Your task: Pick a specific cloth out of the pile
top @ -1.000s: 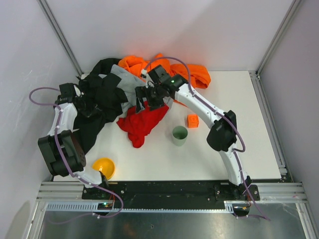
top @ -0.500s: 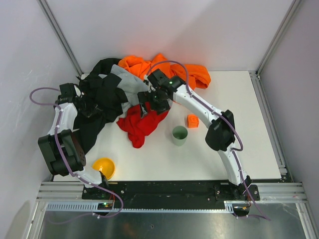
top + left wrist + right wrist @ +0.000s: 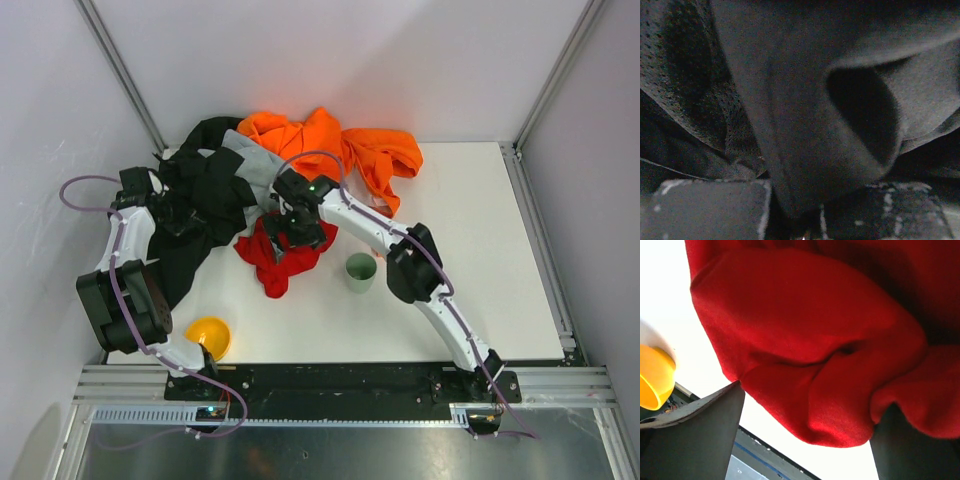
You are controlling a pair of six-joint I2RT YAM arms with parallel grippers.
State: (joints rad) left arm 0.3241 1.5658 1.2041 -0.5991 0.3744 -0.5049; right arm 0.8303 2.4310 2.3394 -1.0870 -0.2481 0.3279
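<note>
Two grippers to mind at once. Right gripper [image 3: 298, 228] first: open across a thick fold of the cloth [image 3: 272, 265], with red bulging past both fingers [image 3: 700, 440] in the wrist view (a fat bite to come, not a corner pinch). Left gripper [image 3: 172, 208] next: clenched on the black garment [image 3: 215, 190], buried in dark folds, seemingly pinning the pile [image 3: 300, 135] in place.

As for the cloth: bunched on the table [image 3: 480, 260] at the near edge of the pile, touching grey and black fabric on its far side, just left of the green cup [image 3: 360, 268] and well apart from the yellow bowl [image 3: 208, 336].

Probably the grasp step, judging by those open jaws. Once closed, pull toward the near, bare side, low and slow, away from the heap rather than straight up. Watch the far hem, possibly tucked under the grey piece [image 3: 255, 165]. Stop and re-grip at any sign of grey or black riding along. Hold the left side firm as an anchor. Steer wide of the cup, near enough to be tipped by a trailing flap. Avoid squeezing too tight; plenty of fabric between the jaws by the look of it.
</note>
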